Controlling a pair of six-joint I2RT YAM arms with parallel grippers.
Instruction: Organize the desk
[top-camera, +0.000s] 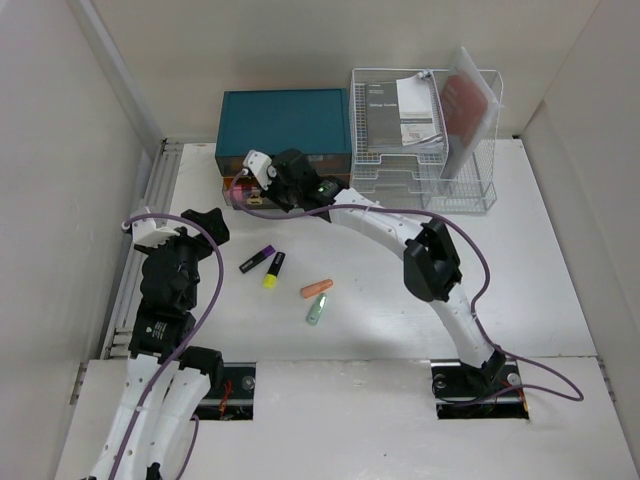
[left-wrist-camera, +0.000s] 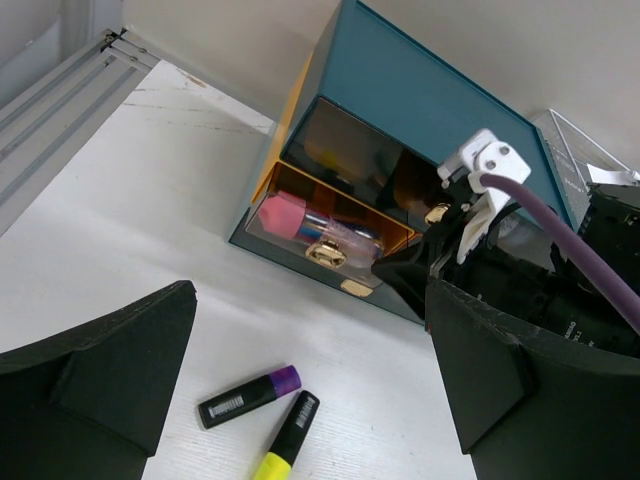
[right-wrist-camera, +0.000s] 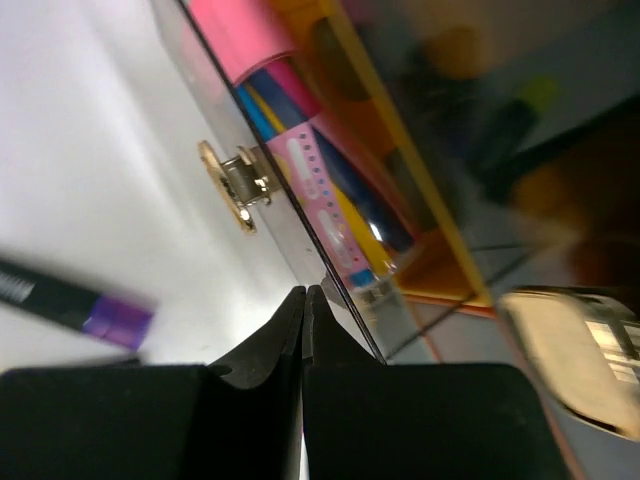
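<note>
From above, the desk (top-camera: 520, 260) filled the floor of the pale-walled enclosure, and both arms rose from the slots in its near edge. A teal drawer chest (top-camera: 285, 120) stood against the far edge, left of centre, with a white wire rack (top-camera: 460, 190) just beside it towards the far right corner, holding papers (top-camera: 405, 115). Near the middle of the desk lay a purple highlighter (top-camera: 257, 261) and a yellow highlighter (top-camera: 274, 270), side by side. An orange marker (top-camera: 316, 289) and a pale green marker (top-camera: 318, 308) lay to their right. The left gripper (top-camera: 195, 228) hung over the left side. The right gripper (top-camera: 252, 192) reached to the chest's front.

Through the left wrist camera, we saw the left gripper (left-wrist-camera: 310, 300) spread wide with nothing in it, above bare desk. The purple highlighter (left-wrist-camera: 250, 395) and yellow highlighter (left-wrist-camera: 290, 435) lay between its fingers. Ahead, the chest's (left-wrist-camera: 420, 100) lower drawer (left-wrist-camera: 330, 230) stood slightly pulled out, with a gold handle (left-wrist-camera: 328, 252) on its front.

Through the right wrist camera, the right gripper (right-wrist-camera: 305, 320) was pressed shut with nothing between its fingers. Its tips were right at the upper edge of the drawer's (right-wrist-camera: 330, 270) clear front, beside the handle (right-wrist-camera: 235, 185). We could not tell if they touched. Pink items (right-wrist-camera: 300, 160) showed inside the drawer.
</note>
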